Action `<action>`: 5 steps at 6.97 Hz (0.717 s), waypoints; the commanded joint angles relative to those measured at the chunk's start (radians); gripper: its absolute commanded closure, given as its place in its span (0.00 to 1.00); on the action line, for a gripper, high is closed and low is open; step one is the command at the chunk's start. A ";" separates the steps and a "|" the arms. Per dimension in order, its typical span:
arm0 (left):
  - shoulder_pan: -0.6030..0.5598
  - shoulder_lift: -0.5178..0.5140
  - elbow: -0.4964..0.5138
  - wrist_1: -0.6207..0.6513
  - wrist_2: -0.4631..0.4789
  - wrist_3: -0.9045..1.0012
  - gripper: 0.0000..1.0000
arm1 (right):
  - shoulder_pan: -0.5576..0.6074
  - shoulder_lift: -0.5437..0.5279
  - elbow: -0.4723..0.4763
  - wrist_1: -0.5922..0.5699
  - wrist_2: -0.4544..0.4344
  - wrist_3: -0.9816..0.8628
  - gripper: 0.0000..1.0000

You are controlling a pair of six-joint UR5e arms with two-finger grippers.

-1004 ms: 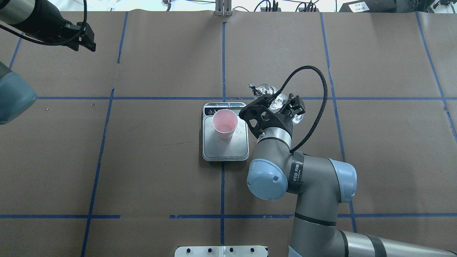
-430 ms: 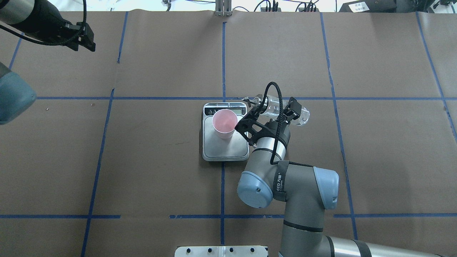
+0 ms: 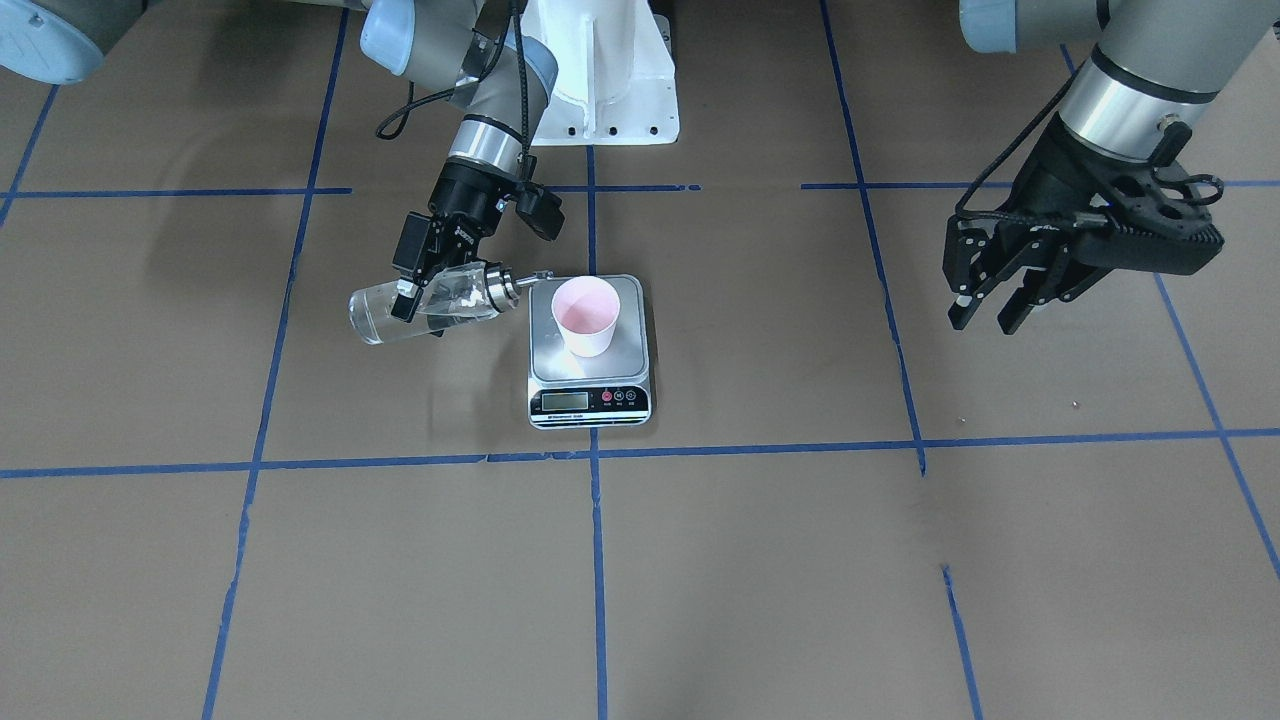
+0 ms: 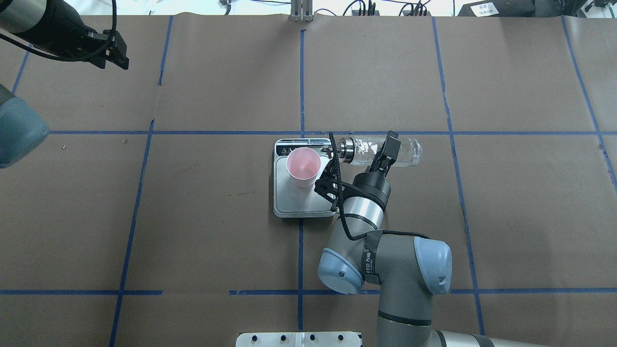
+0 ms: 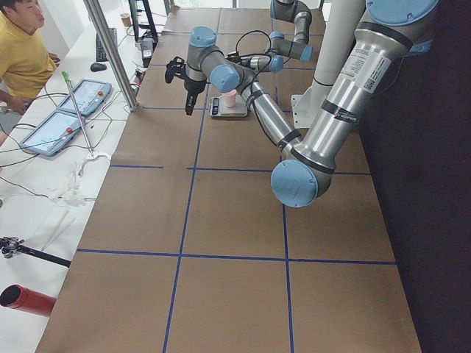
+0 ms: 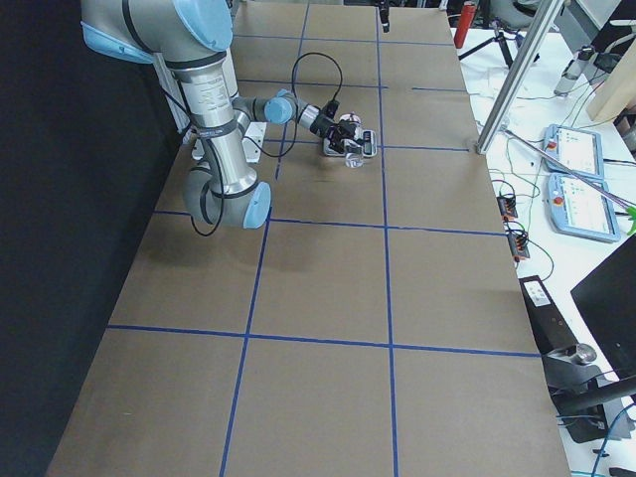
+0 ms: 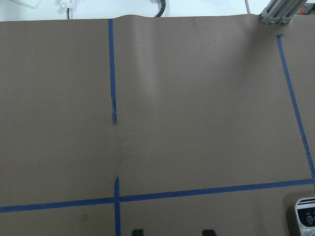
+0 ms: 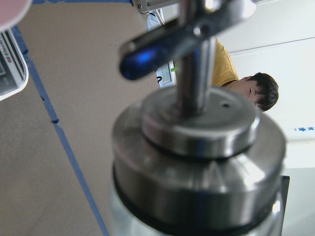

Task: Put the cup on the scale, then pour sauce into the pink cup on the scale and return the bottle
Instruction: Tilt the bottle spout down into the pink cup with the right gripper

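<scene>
Right gripper [image 4: 383, 152]: clamped on bottle [image 4: 408, 152], held level, spout [image 4: 332, 148] at cup's [image 4: 302, 165] 2 o'clock, overhead. Pouring step; next, tilt further with spout over cup. Left gripper [image 3: 982, 318]: parted, idle.

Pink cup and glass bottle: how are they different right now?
The cup is solid pink; the bottle is clear glass with a metal cap. The cup stands upright on the scale; the bottle is tipped sideways, held in the right gripper, spout toward the cup. Both are small containers.
</scene>
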 commanded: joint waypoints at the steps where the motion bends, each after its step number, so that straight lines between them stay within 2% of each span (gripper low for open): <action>1: 0.000 0.000 0.002 0.000 0.000 0.000 0.49 | -0.005 0.005 -0.010 -0.026 -0.025 -0.052 1.00; 5: 0.002 0.012 -0.008 -0.002 -0.001 0.000 0.49 | 0.007 0.024 -0.024 -0.049 -0.042 -0.151 1.00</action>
